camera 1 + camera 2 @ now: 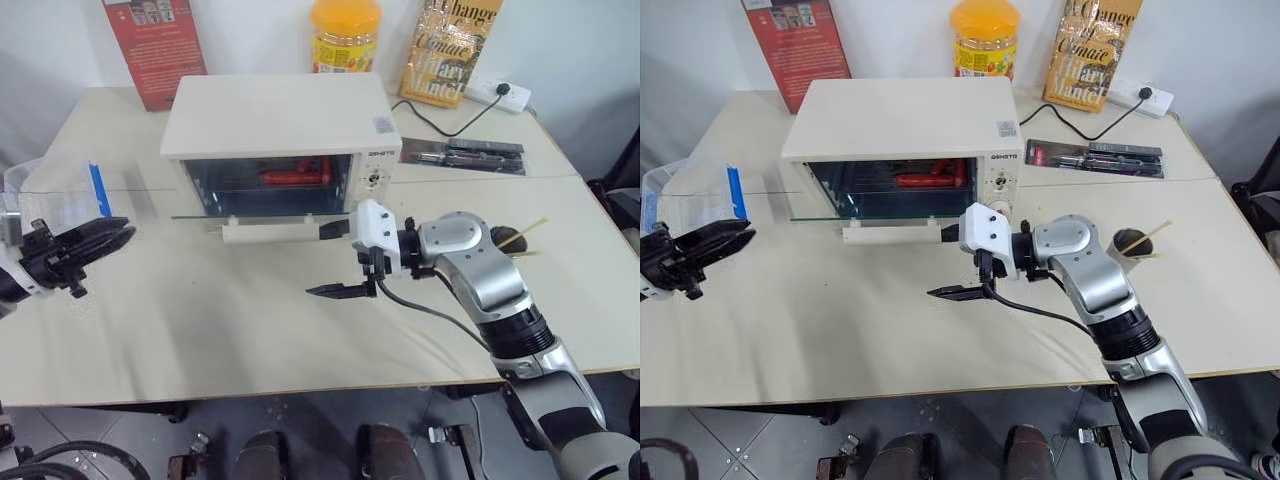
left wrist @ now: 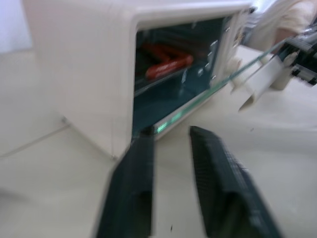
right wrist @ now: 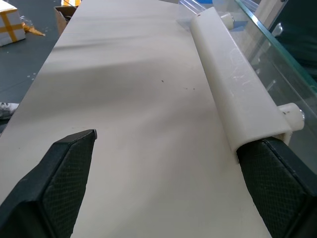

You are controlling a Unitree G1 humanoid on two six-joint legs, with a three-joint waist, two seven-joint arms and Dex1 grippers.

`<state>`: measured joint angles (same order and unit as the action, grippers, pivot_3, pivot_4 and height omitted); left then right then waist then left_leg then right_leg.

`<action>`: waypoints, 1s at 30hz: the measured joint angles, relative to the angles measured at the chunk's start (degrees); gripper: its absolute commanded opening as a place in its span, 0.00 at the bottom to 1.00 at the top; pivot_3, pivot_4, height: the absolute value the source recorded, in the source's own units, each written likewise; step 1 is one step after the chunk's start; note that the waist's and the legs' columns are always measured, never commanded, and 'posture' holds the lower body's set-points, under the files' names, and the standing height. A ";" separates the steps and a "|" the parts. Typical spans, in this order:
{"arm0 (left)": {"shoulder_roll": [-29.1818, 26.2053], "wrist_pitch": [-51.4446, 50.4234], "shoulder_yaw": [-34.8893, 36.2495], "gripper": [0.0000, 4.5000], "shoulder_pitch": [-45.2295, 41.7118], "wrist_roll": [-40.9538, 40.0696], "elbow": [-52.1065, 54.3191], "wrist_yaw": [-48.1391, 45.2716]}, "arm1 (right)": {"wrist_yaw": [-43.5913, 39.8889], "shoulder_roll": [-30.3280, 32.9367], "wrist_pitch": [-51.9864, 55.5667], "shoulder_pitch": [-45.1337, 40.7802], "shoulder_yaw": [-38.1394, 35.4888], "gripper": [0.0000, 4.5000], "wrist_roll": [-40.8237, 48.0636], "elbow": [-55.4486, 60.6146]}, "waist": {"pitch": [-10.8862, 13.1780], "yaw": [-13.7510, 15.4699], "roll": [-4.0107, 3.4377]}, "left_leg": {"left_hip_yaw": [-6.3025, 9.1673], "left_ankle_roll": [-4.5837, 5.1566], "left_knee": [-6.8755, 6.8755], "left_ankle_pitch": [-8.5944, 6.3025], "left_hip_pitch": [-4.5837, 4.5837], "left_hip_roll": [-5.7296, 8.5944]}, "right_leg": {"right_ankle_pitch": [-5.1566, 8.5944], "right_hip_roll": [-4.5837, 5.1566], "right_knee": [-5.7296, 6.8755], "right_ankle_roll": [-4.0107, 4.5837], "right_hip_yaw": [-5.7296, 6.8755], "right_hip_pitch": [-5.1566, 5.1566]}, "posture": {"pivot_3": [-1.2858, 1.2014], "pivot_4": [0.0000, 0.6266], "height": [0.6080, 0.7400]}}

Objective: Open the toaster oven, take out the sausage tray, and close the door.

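The right pincer hangs low over the tabletop, just in front of the door. Its two black fingers are wide apart and hold nothing. In the right wrist view one finger sits right at the end of the door's handle.

Off to the left side, the left pincer floats above the tabletop, well apart from the oven. Its fingers are close together, with only a small gap between them in the left wrist view, and nothing is in them.

The door is only partway down, still tilted up and not yet flat like a little shelf. Inside the oven, the red sausages lie on the tray, which is hard to make out.

The door is not open enough yet, so the next job is likely pushing it the rest of the way down. To take the tray out well after that, a pincer should go in level over the glass, not bump the door, and pinch the tray's front edge. Then pull it straight out and slow, so the sausages do not roll off.
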<state>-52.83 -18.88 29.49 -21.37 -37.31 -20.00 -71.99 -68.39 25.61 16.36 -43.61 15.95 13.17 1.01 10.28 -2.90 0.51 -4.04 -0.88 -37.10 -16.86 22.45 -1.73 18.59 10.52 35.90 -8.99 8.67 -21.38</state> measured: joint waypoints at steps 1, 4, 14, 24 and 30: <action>0.01 0.14 -0.79 0.00 -1.33 0.04 -0.98 -0.70 | 0.28 0.00 0.04 0.34 0.05 1.00 -0.11 0.39 | -0.01 0.02 0.01 | 0.01 0.00 -0.01 0.00 0.00 0.00 | 0.00 0.00 0.03 0.00 0.00 0.00 | 0.52 0.24 1.00; 0.50 0.42 -4.43 0.00 -6.00 0.88 -3.48 -2.77 | 1.41 -0.04 0.34 1.84 0.15 1.00 -0.40 1.82 | -0.02 0.01 0.04 | 0.00 0.00 -0.03 0.00 0.00 0.01 | 0.00 0.00 0.03 0.00 0.00 0.00 | 0.52 0.24 1.00; 7.17 6.80 -15.41 0.00 -18.17 9.61 -14.54 -3.46 | 7.89 0.12 5.52 7.61 -0.32 1.00 -0.44 9.08 | -0.05 0.11 0.11 | 0.01 0.00 -0.06 0.00 0.02 0.01 | 0.00 0.00 0.06 0.00 0.02 0.00 | 0.52 0.24 1.00; 9.29 8.20 -20.99 0.00 -21.52 14.00 -17.30 -7.01 | 12.16 9.33 12.67 18.10 -1.45 1.00 -1.35 16.08 | -0.05 1.38 0.16 | -0.02 0.04 -0.20 -0.02 0.12 0.04 | 0.00 0.02 0.01 0.00 -0.01 0.00 | 0.52 0.24 1.00; 9.37 8.30 -24.36 0.00 -20.51 16.60 -17.22 -9.81 | 8.40 20.13 15.82 27.21 -5.81 1.00 1.13 21.92 | -0.03 1.70 0.18 | -0.01 0.11 -0.49 -0.06 0.33 0.04 | 0.00 0.01 -0.04 0.01 0.00 -0.04 | 0.52 0.24 1.00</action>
<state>-43.46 -10.58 5.13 -41.88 -20.71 -37.23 -81.80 -59.99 45.73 32.18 -16.40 10.13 14.30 22.93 10.25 -1.20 0.70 -4.05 -0.77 -37.59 -16.92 22.78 -1.69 18.58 10.54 35.85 -8.98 8.67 -21.42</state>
